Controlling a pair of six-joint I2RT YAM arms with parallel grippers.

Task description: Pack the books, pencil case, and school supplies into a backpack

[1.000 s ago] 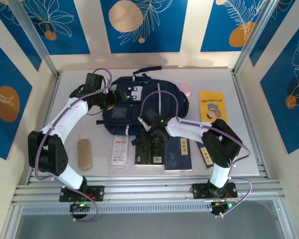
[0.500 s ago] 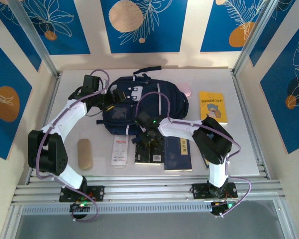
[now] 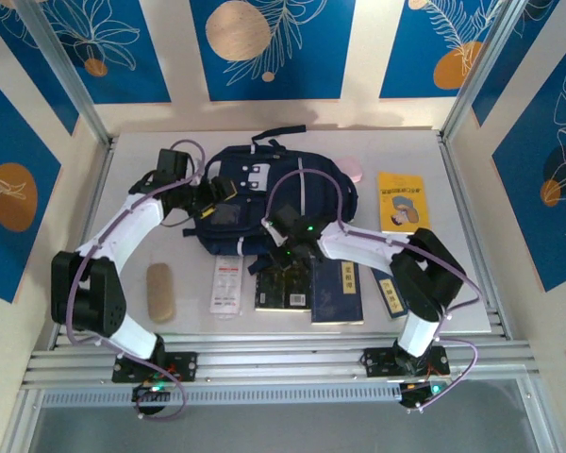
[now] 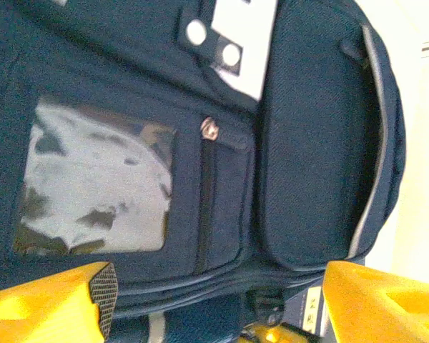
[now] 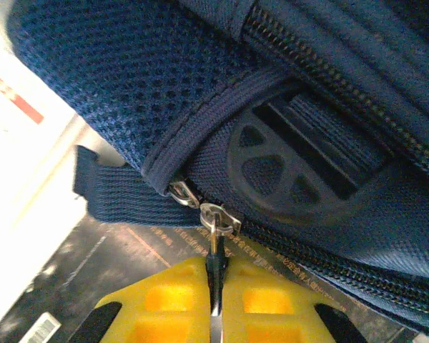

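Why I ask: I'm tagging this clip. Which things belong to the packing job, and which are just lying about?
Job: backpack, right tool on its zipper pull; black book; navy book; smaller navy book; yellow book; pink pencil case; white packet; tan block.
Not the job's: metal frame rails; blue wall panels; both fixtures.

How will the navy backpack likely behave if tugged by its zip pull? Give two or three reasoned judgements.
The backpack looks floppy: its mesh fabric bulges and folds. Lying fairly flat, it seems light, so may slide on the smooth table. With the right claw shut on the zip pull, a tug probably stretches fabric first.
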